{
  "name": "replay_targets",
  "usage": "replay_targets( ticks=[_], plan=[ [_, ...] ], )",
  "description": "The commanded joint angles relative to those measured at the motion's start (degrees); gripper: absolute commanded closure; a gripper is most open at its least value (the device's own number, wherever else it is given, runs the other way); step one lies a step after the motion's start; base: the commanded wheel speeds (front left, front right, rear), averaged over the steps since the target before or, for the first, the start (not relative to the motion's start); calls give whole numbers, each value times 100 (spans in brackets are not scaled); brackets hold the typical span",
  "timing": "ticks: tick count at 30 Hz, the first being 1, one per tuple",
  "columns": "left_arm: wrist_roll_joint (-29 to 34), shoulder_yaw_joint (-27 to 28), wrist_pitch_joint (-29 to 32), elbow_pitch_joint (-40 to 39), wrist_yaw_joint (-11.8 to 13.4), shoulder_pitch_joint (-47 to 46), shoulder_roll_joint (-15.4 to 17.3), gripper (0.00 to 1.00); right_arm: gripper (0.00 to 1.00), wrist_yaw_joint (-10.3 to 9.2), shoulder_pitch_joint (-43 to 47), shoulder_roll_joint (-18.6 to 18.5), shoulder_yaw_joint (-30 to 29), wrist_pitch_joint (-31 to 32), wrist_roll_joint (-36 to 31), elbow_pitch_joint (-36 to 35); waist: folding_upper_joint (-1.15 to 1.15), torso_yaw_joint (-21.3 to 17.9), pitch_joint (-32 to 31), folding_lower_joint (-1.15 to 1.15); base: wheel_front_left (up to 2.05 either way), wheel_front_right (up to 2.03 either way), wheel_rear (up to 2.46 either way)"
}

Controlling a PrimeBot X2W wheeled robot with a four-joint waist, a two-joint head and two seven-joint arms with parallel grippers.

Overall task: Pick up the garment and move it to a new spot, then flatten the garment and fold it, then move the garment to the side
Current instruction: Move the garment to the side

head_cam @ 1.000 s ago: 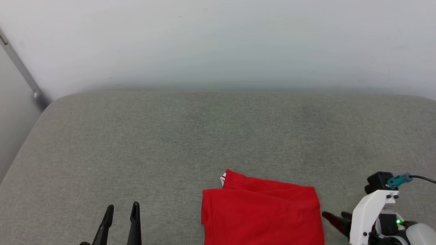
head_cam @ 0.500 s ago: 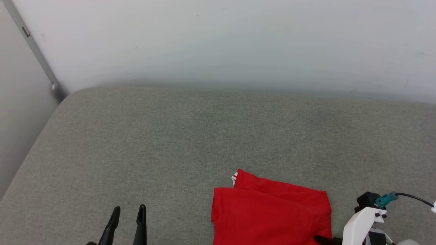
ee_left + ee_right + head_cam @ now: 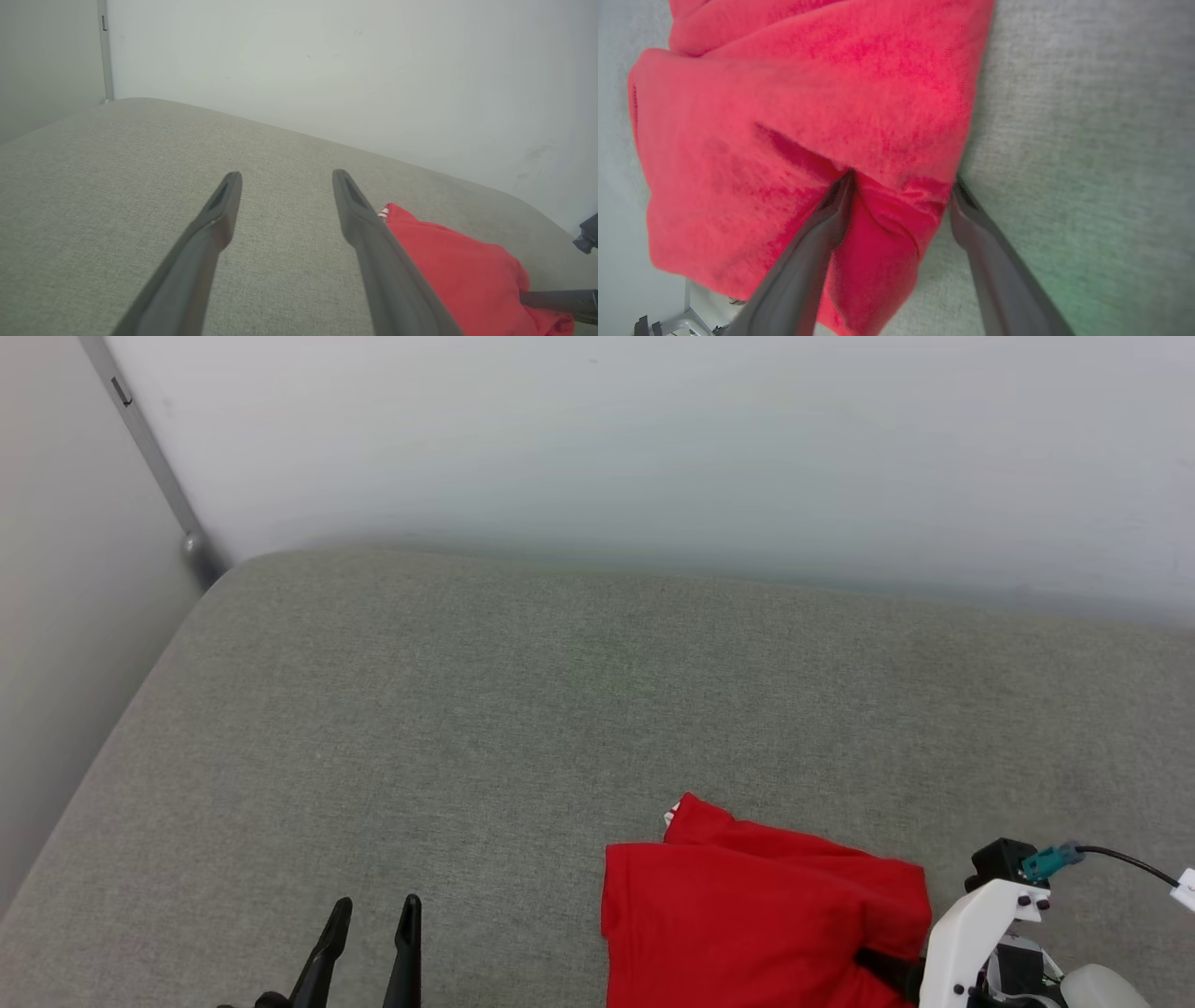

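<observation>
Right claw (image 3: 902, 181) brought from beside garment (image 3: 747, 915) onto its right edge; wide, cloth fold bracketed, not pinched. Left claw (image 3: 375, 902) wide, idle. Grasp judged imminent.

Grey fabric cushion (image 3: 523, 691) spreads under & ahead of left claw (image 3: 376, 900), w/ its rounded corner far ahead-left of claw. Plain white wall (image 3: 653, 439) rises behind cushion's far edge, straight ahead of claw. Grey metal strip (image 3: 149, 448) w/ small dark slot runs up wall, ahead & left of claw. Duller grey panel (image 3: 56, 569) sits left of strip.
</observation>
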Motion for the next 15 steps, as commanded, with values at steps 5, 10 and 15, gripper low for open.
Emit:
replay_targets(
  ticks=[5,10,15],
  plan=[
    [-30,-61,-9,43,0,-118,44,0,71,1,-167,76,630,-351,270,352,0,126,38,1,0,0,0],
    [-33,-101,-9,85,-1,-144,60,0,100,2,-266,-262,963,-551,674,219,0,85,54,1,0,0,0],
    [-61,-2,-9,124,-1,-215,37,0,100,-6,-464,-663,1169,-713,1035,-85,0,-216,87,1,0,0,0]
  ],
)
